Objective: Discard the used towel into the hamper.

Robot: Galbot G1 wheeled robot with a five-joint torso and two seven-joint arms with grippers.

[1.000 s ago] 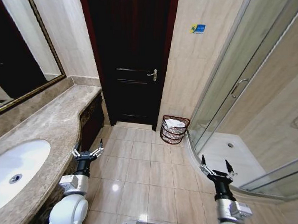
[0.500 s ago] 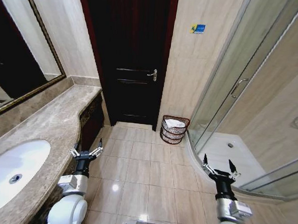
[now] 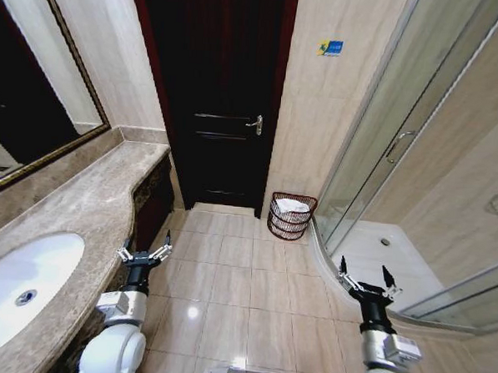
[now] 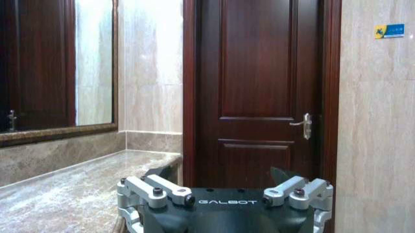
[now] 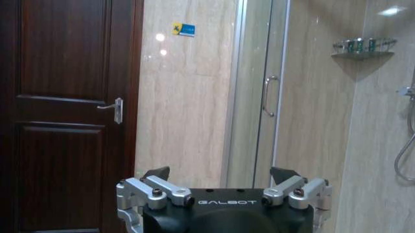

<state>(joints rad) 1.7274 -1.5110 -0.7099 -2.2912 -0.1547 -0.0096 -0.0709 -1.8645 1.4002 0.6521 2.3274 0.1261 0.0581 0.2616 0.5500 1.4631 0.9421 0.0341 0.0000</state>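
**Both grippers empty, towel in the hamper by the door**

On our left, the counter [image 3: 81, 207] edge curves close beside our left gripper [image 3: 145, 252], which hangs spread wide, holding nothing. Ahead of it open floor [image 3: 227, 277] runs to the dark door [image 3: 216, 93]. The hamper [image 3: 291, 216] stands on the tiles just right of the door, against the wall, with a white towel [image 3: 292, 205] inside. Beside it the curved shower [image 3: 383, 177] rim bounds the floor. Our right gripper [image 3: 368, 279] hangs near that rim, fingers wide, empty.
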